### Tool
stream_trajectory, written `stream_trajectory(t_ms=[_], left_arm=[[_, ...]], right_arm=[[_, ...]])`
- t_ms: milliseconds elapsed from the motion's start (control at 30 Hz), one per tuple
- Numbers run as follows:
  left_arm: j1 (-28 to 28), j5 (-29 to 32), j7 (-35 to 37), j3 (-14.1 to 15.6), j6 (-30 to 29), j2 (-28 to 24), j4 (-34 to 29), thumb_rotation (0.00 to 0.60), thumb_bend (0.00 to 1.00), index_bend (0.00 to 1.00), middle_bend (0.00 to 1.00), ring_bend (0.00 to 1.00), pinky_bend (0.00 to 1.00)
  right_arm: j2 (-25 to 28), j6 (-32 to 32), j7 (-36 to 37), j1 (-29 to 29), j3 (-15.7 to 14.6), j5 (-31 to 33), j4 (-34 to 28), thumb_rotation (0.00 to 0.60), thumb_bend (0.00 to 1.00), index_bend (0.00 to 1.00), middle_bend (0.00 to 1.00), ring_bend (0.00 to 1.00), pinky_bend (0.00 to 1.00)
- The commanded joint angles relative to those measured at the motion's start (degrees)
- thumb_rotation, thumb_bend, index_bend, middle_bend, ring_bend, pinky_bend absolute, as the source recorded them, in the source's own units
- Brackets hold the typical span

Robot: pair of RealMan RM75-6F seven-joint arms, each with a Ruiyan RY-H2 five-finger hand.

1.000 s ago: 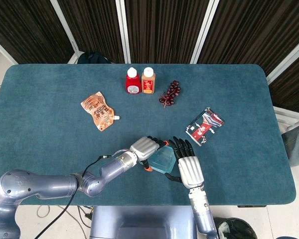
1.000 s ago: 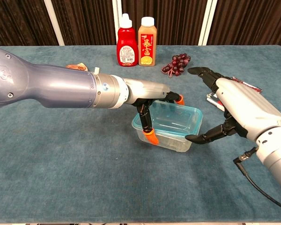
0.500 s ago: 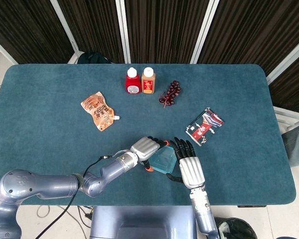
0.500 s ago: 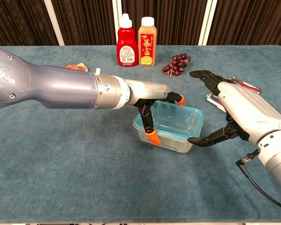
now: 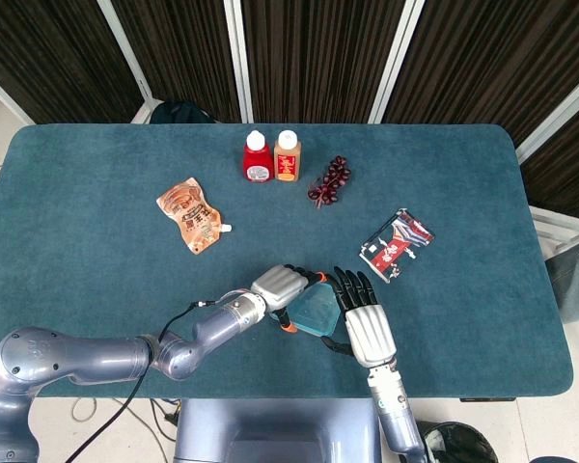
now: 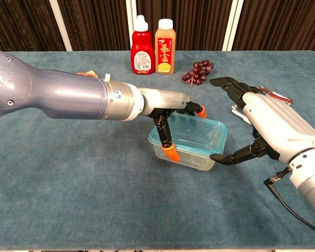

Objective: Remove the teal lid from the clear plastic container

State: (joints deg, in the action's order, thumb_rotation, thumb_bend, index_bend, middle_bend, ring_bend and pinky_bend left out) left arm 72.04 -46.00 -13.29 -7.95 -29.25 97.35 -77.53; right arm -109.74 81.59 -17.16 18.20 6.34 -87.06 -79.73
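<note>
The clear plastic container [image 6: 191,156] with its teal lid [image 6: 194,132] stands near the table's front edge, also seen as the container [image 5: 316,313] in the head view. My left hand [image 6: 170,118] grips its left end, orange-tipped fingers [image 6: 170,152] down over the near and far sides. My right hand [image 6: 268,128] is spread open around the right end, thumb low by the container's right wall and fingers arched above, not clearly touching. In the head view the left hand [image 5: 282,287] and right hand [image 5: 359,323] flank the lid.
A red bottle [image 6: 142,46] and an orange bottle [image 6: 164,46] stand at the back with grapes [image 6: 198,72] to their right. A snack packet [image 5: 397,245] lies right of the container, a brown pouch [image 5: 191,214] at left. Table front edge [image 5: 299,395] is close.
The container and my left hand shifted slightly right and back again. My right hand barely moved.
</note>
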Motion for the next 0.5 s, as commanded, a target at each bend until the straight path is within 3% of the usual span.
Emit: stream_trajectory(t_ms=[33, 500], left_arm=[[0.1, -0.1, 0.2, 0.1, 0.0, 0.0, 0.0, 0.600, 0.09, 0.12, 0.19, 0.20, 0.35], [1.0, 0.4, 0.3, 1.4, 1.0, -0.5, 0.1, 0.600, 0.00, 0.01, 0.05, 0.07, 0.22]], right_arm=[[0.1, 0.0, -0.1, -0.1, 0.0, 0.2, 0.1, 0.600, 0.79, 0.00, 0.00, 0.00, 0.00], [-0.2, -0.4, -0.1, 0.0, 0.5, 0.8, 0.2, 0.600, 0.79, 0.00, 0.00, 0.00, 0.00]])
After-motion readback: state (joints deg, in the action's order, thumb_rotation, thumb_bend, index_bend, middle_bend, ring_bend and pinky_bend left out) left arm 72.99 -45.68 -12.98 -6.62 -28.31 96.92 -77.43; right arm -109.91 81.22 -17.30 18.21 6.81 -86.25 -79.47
